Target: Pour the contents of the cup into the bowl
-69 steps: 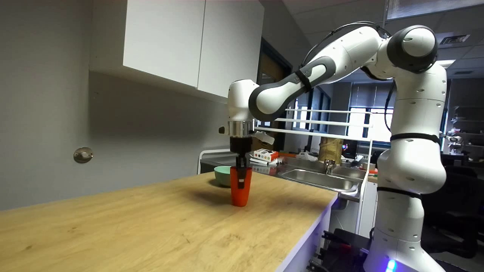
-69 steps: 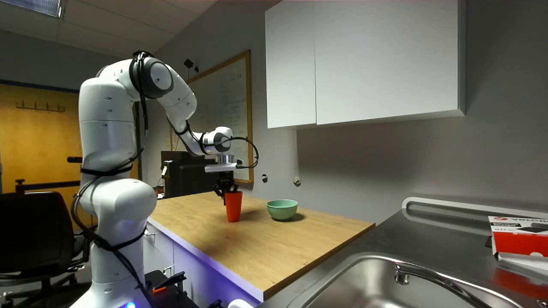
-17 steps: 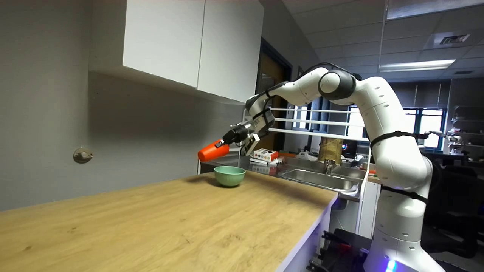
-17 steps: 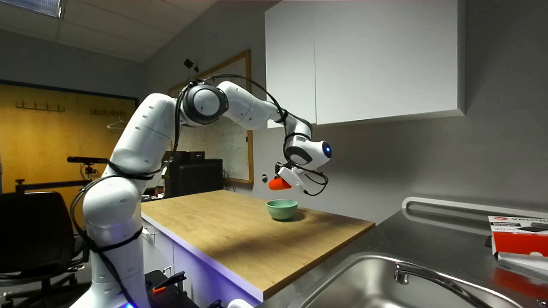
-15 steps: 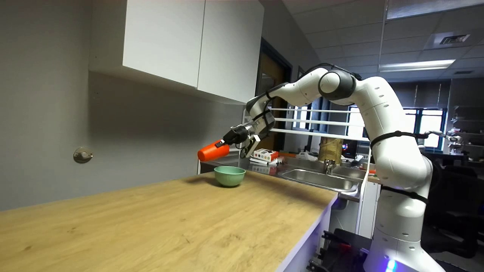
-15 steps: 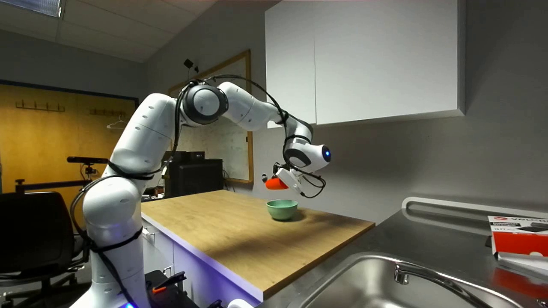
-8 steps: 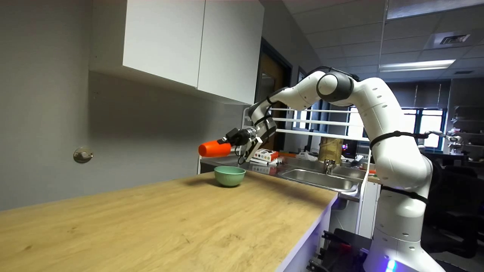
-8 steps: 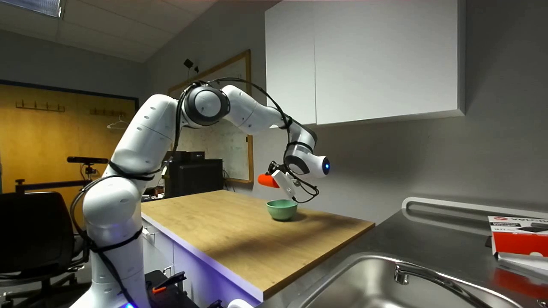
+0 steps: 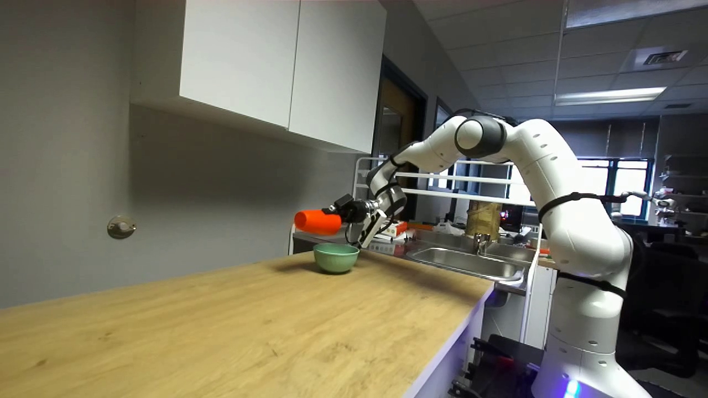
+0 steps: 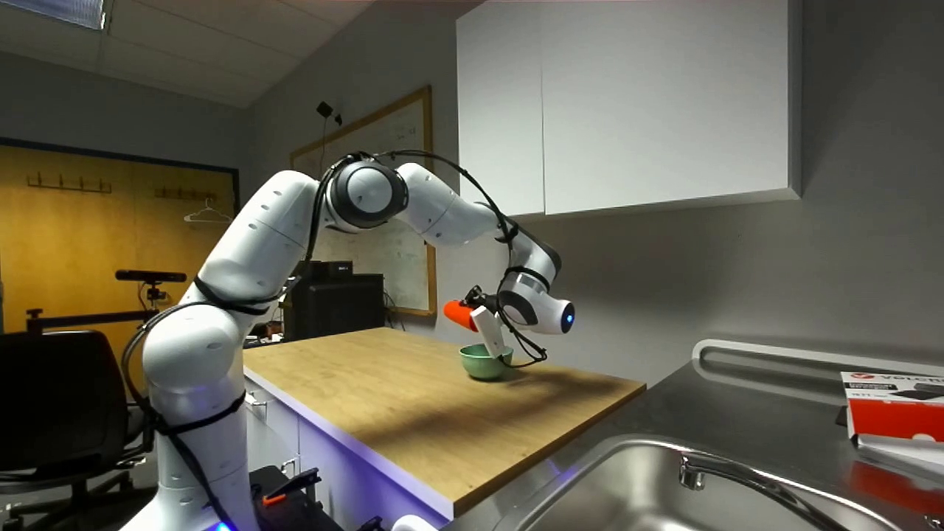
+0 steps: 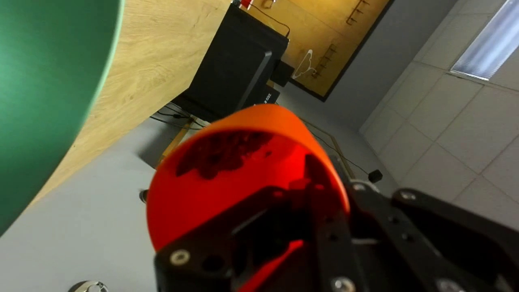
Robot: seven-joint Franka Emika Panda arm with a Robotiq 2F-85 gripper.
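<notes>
The orange-red cup (image 9: 318,222) hangs in the air above the pale green bowl (image 9: 336,260), lying nearly level with its base slightly higher than its mouth. My gripper (image 9: 332,210) is shut on the cup's wall at the rim, one finger inside and one outside, as the wrist view shows (image 11: 326,172). Dark loose contents (image 11: 219,158) cling along the cup's inner wall. In an exterior view the cup (image 10: 461,315) is up and left of the bowl (image 10: 479,364). The bowl (image 11: 48,81) fills the left edge of the wrist view; its visible part is plain green.
The bowl stands on a wooden counter (image 9: 249,315) by the wall. A white wall cabinet (image 9: 238,61) hangs above. The white wrist camera mount (image 10: 488,332) overlaps the bowl's rim in view; contact cannot be told. A sink (image 9: 470,262) and white rack (image 9: 464,177) are behind.
Earlier the cup stood upright on the counter in the gripper. It was lifted over by the bowl. Over the last second its base swung up past level, and the arm and camera mount came lower.
</notes>
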